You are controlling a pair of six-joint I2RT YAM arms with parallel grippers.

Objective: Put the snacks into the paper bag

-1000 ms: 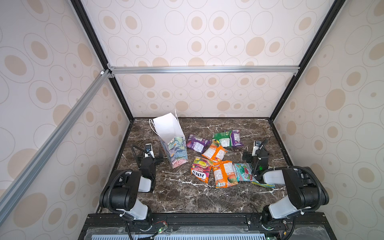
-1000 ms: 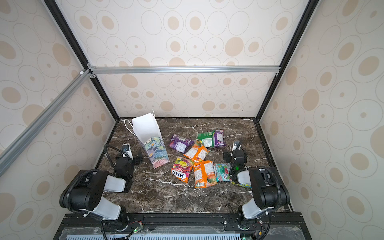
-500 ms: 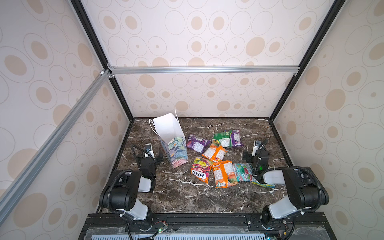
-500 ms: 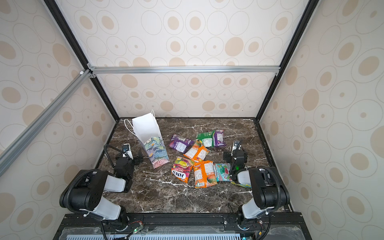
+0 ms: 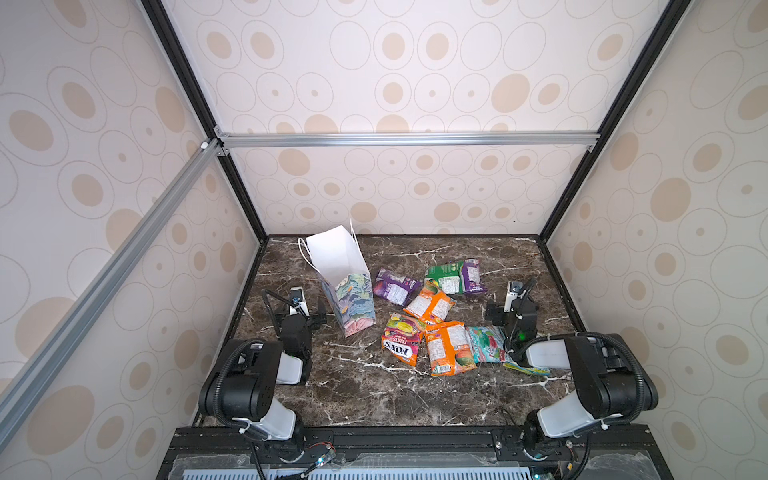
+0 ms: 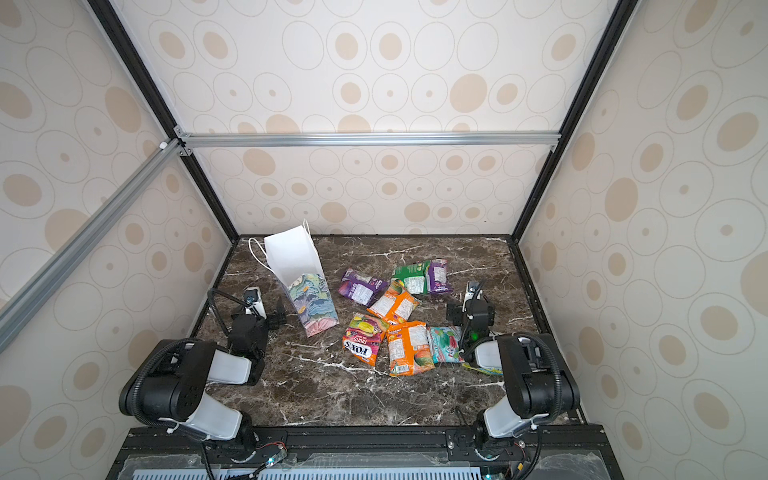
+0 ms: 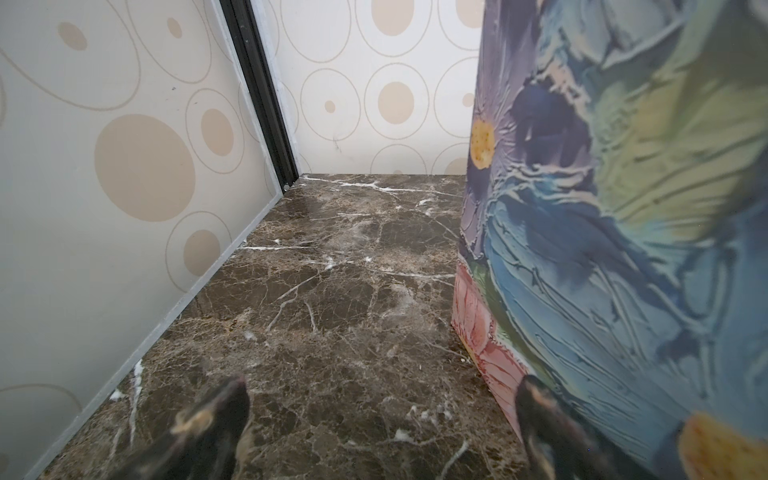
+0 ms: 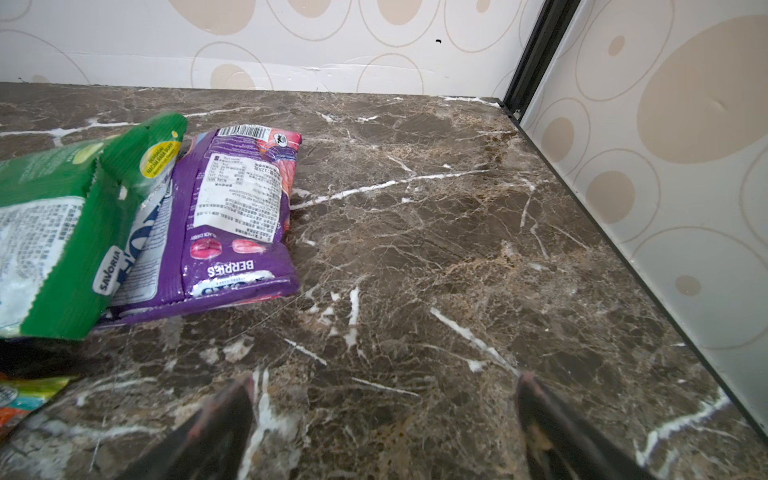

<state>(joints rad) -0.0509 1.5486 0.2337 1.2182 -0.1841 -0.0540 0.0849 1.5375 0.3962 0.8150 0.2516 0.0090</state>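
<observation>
Both left gripper [image 7: 379, 419] and right gripper [image 8: 384, 415] gape, empty. Right of the paper bag [image 5: 351, 303], an arm [image 5: 545, 355] half hides a yellow-green packet [image 5: 527, 368].

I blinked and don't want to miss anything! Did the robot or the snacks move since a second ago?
Nothing visibly changed. The left pincer is open and empty beside the paper bag. The right pincer is open and empty over the bare marble table. The snacks lie outside the bag, as before.
</observation>
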